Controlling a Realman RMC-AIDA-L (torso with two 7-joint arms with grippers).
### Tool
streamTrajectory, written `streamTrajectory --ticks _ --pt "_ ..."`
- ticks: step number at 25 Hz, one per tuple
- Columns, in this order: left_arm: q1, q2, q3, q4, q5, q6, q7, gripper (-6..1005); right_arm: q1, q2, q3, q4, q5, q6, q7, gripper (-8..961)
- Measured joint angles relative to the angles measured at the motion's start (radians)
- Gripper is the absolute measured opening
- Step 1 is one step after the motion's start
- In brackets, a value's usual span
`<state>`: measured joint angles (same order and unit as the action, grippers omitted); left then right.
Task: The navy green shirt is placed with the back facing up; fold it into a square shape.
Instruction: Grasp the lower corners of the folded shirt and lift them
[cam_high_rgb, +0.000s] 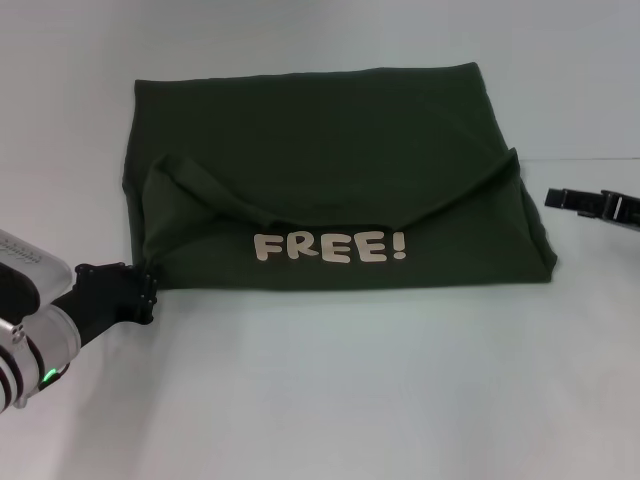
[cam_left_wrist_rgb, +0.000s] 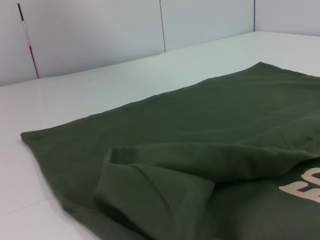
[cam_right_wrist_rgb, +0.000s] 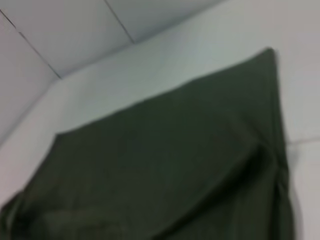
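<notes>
The navy green shirt (cam_high_rgb: 320, 150) lies flat on the white table, its near hem folded back so a strip with cream letters "FREE!" (cam_high_rgb: 330, 246) faces up. Both sleeves are folded inward, and the left one (cam_high_rgb: 200, 188) forms a ridge. My left gripper (cam_high_rgb: 148, 285) is at the shirt's near-left corner, touching or almost touching the cloth. My right gripper (cam_high_rgb: 550, 197) hovers just off the shirt's right edge, apart from it. The left wrist view shows the shirt (cam_left_wrist_rgb: 200, 130), the sleeve fold (cam_left_wrist_rgb: 150, 185) and part of the letters (cam_left_wrist_rgb: 305, 187). The right wrist view shows the shirt (cam_right_wrist_rgb: 165, 170).
The white table (cam_high_rgb: 330, 390) stretches in front of the shirt and to both sides. Pale wall panels (cam_left_wrist_rgb: 100, 35) rise behind the table's far edge. A red and white seam runs down the wall.
</notes>
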<state>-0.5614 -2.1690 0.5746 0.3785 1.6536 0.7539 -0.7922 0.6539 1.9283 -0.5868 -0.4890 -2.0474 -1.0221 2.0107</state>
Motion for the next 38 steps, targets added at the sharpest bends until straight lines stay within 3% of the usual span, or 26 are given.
streamTrajectory --ticks 6,12,17,28,33,38 --pt "-0.003 0.000 0.002 0.000 0.000 0.002 -0.001 75 0.022 0.009 -0.082 -0.005 -0.090 0.060 0.072 717" --pt "-0.004 0.000 0.002 0.000 -0.002 0.002 -0.001 76 0.036 0.049 -0.168 0.009 -0.094 0.165 0.073 717" --pt "-0.006 0.000 0.002 -0.001 -0.005 0.002 -0.001 75 0.036 0.064 -0.174 0.011 -0.095 0.180 0.066 717" --pt "-0.014 0.000 0.002 -0.004 -0.006 -0.001 -0.001 73 0.028 0.079 -0.177 0.026 -0.096 0.221 0.062 718" --pt "-0.014 0.001 0.002 -0.006 -0.007 -0.004 -0.001 72 0.029 0.080 -0.177 0.039 -0.096 0.233 0.053 633" --pt "-0.014 0.002 0.002 -0.006 -0.007 -0.005 -0.001 71 0.036 0.090 -0.177 0.040 -0.096 0.242 0.037 634"
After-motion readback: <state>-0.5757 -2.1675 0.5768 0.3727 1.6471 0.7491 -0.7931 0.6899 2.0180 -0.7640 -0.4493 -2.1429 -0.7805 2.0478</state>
